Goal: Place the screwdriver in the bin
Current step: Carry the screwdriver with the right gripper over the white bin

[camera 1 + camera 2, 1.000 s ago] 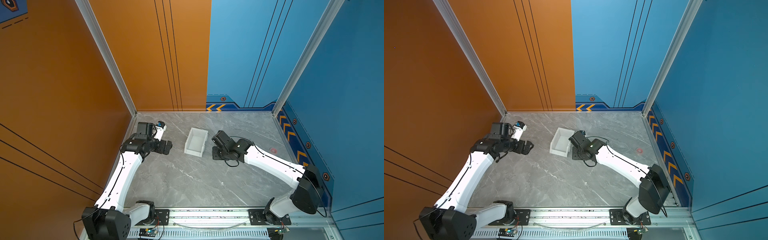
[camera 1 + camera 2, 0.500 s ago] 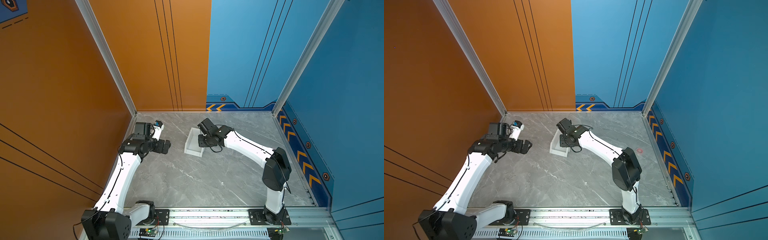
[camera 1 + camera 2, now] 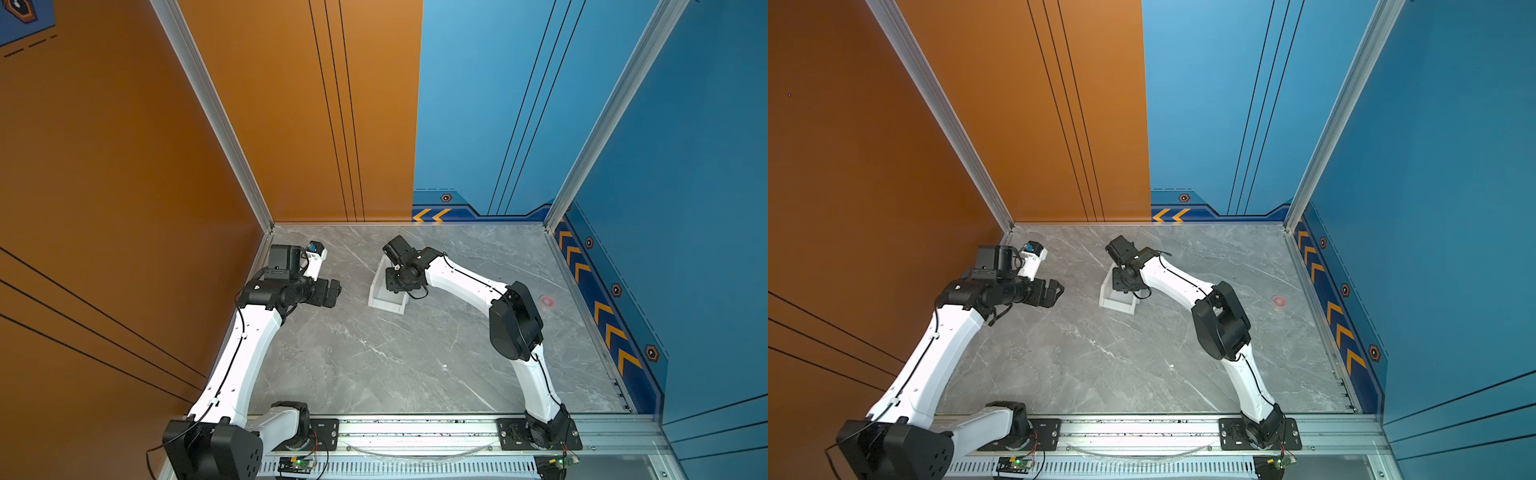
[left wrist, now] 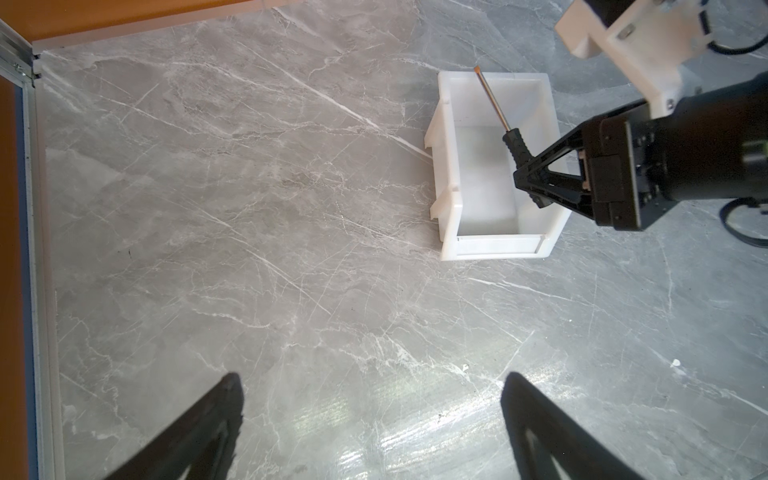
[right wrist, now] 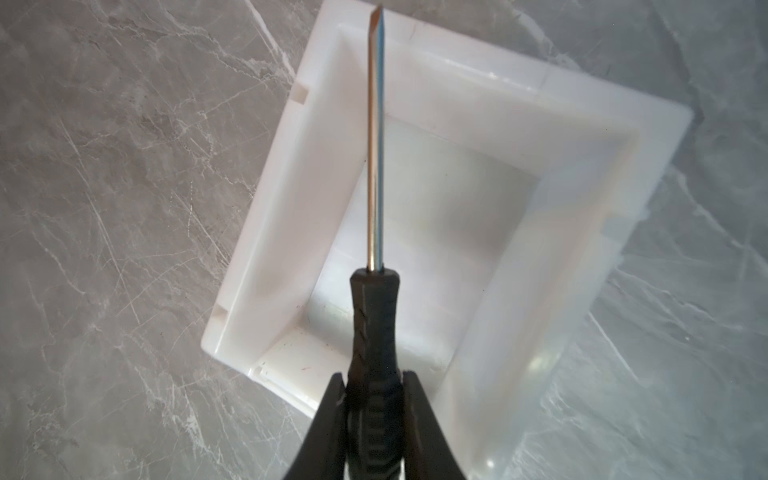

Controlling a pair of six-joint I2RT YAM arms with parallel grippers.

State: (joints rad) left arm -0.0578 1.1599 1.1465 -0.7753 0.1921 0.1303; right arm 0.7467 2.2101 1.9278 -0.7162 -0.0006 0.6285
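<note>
The screwdriver point(image 5: 374, 328), black ribbed handle and thin metal shaft, is held by its handle in my right gripper point(image 5: 373, 376), which is shut on it. It hangs over the open white bin point(image 5: 582, 216), its tip reaching past the bin's far rim. The left wrist view shows the same: screwdriver point(image 4: 513, 141) above the bin point(image 4: 446, 166), right gripper point(image 4: 530, 183) over the bin's side wall. In both top views the right gripper point(image 3: 401, 282) point(image 3: 1126, 282) covers most of the bin point(image 3: 384, 303) point(image 3: 1113, 302). My left gripper point(image 4: 372, 376) point(image 3: 332, 291) is open and empty, left of the bin.
A small red object point(image 3: 546, 301) point(image 3: 1279, 301) lies on the grey marble floor near the right wall. Orange wall stands close on the left, blue walls at back and right. A metal rail point(image 3: 415, 432) runs along the front edge.
My right arm has swung left from beside the bin to over it, carrying the screwdriver. The left arm has drawn back slightly.
</note>
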